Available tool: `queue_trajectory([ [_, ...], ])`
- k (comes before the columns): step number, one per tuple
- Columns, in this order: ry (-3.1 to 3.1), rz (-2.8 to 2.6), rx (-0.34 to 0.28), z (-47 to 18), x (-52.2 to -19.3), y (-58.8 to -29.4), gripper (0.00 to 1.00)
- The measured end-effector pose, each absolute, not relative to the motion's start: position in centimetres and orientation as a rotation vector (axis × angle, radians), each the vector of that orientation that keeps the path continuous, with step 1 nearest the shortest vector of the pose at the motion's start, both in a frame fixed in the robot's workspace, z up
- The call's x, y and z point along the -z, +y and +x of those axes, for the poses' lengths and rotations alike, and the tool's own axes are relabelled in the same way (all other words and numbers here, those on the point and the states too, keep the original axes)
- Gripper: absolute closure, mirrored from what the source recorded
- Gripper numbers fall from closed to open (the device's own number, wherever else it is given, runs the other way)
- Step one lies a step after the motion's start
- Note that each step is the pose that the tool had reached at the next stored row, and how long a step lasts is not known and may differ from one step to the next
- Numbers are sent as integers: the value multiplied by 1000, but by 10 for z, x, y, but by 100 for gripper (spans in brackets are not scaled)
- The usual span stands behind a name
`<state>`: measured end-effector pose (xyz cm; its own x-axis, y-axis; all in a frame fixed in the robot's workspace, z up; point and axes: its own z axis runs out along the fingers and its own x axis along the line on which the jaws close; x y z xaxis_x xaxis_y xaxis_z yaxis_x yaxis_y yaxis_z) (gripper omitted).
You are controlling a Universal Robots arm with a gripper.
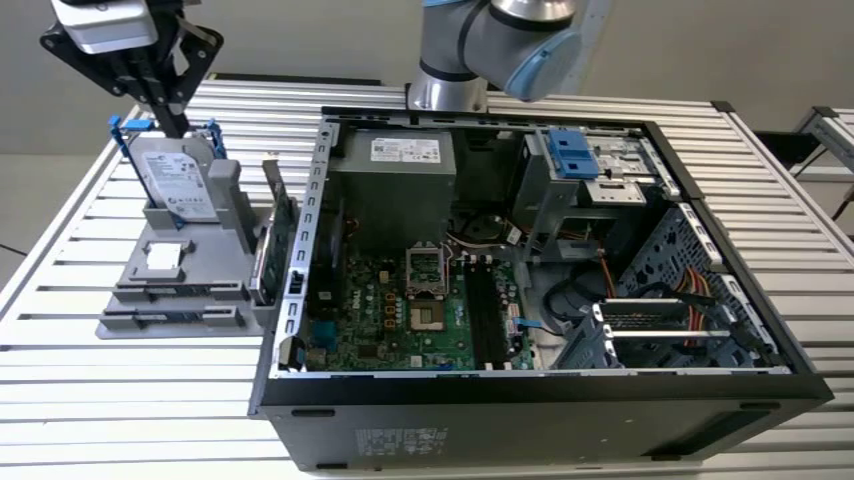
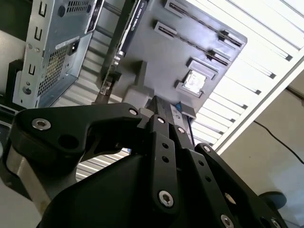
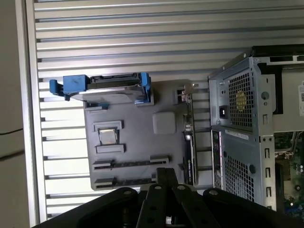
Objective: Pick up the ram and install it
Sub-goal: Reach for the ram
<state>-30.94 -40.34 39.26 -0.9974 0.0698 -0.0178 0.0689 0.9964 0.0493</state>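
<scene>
My gripper [image 1: 174,128] hangs at the exterior view's upper left, above the silver hard drive [image 1: 180,175] with its blue bracket. The drive stands in the grey fixture [image 1: 200,305]. The fingers [image 3: 166,173] are pressed together in both wrist views, and I see nothing between them, so the gripper is shut. Below it the fixture has two long narrow slots [image 3: 130,162] that show as dark lines. I cannot make out the ram in them or anywhere else. The open computer case [image 1: 534,400] lies to the exterior view's right, and its motherboard [image 1: 400,310] has black memory slots [image 1: 481,310].
A green expansion card [image 1: 274,245] stands on edge between the fixture and the case wall. A small square chip [image 1: 163,258] lies on the fixture. The arm's base [image 1: 447,90] rises behind the case. The slatted table [image 1: 120,400] runs to an edge at the exterior view's left.
</scene>
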Motion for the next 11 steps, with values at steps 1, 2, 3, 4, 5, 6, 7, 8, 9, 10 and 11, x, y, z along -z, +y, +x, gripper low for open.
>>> queue_trajectory([
  [1, 3119, 107, -76, -311, -393, -403, 100],
  [2, 3119, 106, -76, -312, -393, -403, 100],
  [3, 3119, 104, -76, -313, -393, -403, 100],
  [4, 3120, 102, -76, -314, -393, -403, 100],
  [5, 3120, 99, -76, -316, -393, -403, 100],
  [6, 3120, 96, -76, -317, -393, -403, 100],
  [7, 3120, 92, -76, -318, -393, -403, 100],
  [8, 3120, 87, -77, -319, -393, -403, 100],
  [9, 3120, 82, -77, -320, -393, -403, 100],
  [10, 3121, 77, -77, -321, -393, -403, 100],
  [11, 3121, 74, -77, -322, -393, -403, 100],
])
